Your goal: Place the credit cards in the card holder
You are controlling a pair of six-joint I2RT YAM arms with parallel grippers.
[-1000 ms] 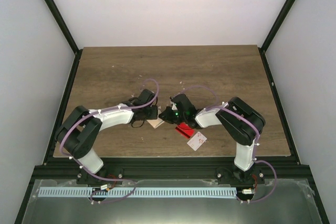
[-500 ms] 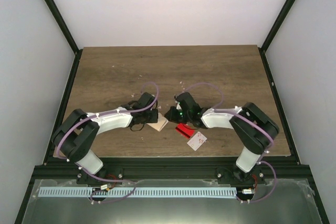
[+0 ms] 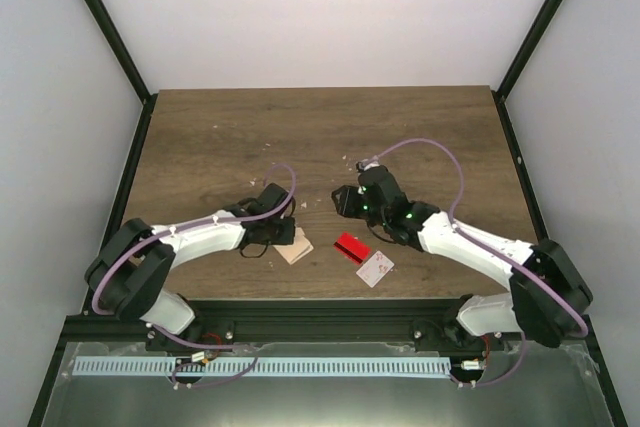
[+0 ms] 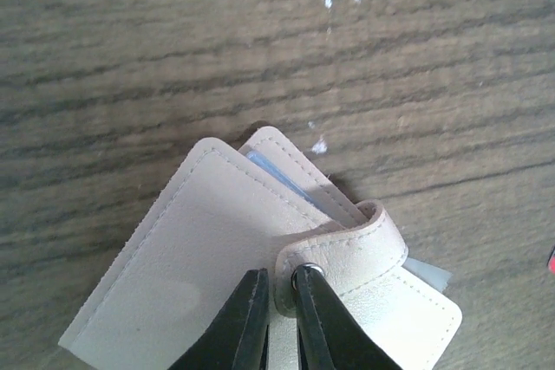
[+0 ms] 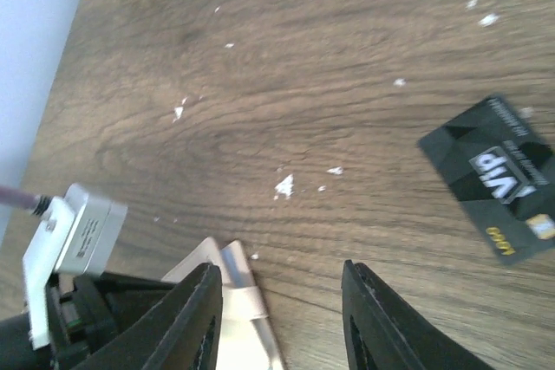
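Note:
The beige card holder (image 4: 208, 249) lies flat on the table (image 3: 296, 247), its tab curled over and a blue card edge (image 4: 279, 171) showing in its mouth. My left gripper (image 4: 277, 276) is nearly shut, with the end of the tab and its snap at the fingertips, not pinched; the overhead view shows this gripper (image 3: 288, 235) at the holder's left. My right gripper (image 5: 279, 270) is open and empty, raised over bare wood, its left finger above the holder's corner (image 5: 234, 288). A red card (image 3: 350, 246) and a white card (image 3: 375, 268) lie right of the holder. A black card (image 5: 499, 179) lies farther off.
Small white flecks (image 5: 284, 185) are scattered on the wood. The right arm (image 3: 470, 247) stretches low across the near right of the table, just behind the red and white cards. The table's front edge (image 3: 320, 297) runs close below the cards.
My right gripper has drawn back from the holder, up and to the right, and opened. My left arm has stretched lower, and the holder has shifted slightly toward the front edge.

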